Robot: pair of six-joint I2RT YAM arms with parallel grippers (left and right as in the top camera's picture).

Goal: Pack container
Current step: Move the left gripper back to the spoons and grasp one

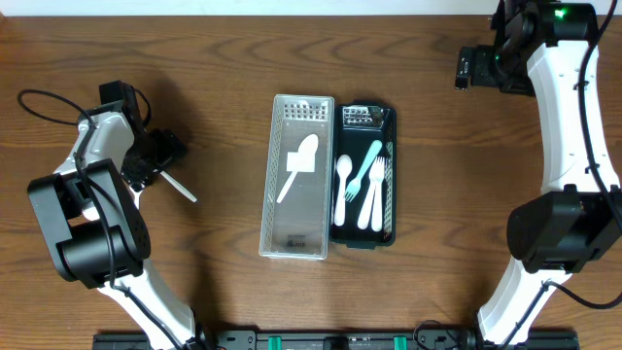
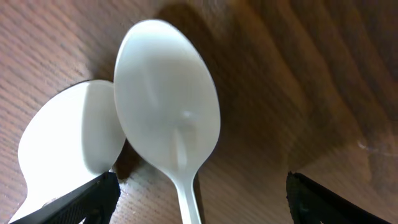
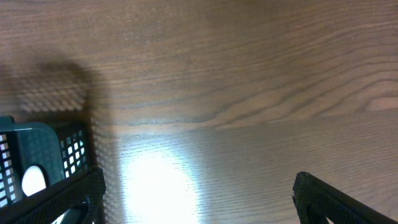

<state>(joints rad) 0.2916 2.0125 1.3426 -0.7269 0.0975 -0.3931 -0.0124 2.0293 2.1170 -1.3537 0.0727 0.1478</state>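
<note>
The left gripper (image 2: 200, 198) hangs low over 2 white spoons on the table (image 2: 298, 74), its jaws spread wide and grasping nothing; the right gripper (image 3: 199, 196) sits far off near the dark tray (image 1: 392, 175), equally slack and empty; the top spoon (image 2: 166, 106) overlaps the under spoon (image 2: 68, 146), so I reckon a pinch could snag both, or skid the slim handle away; the clear container (image 1: 275, 175) waits well apart, 1 spoon inside.
</note>
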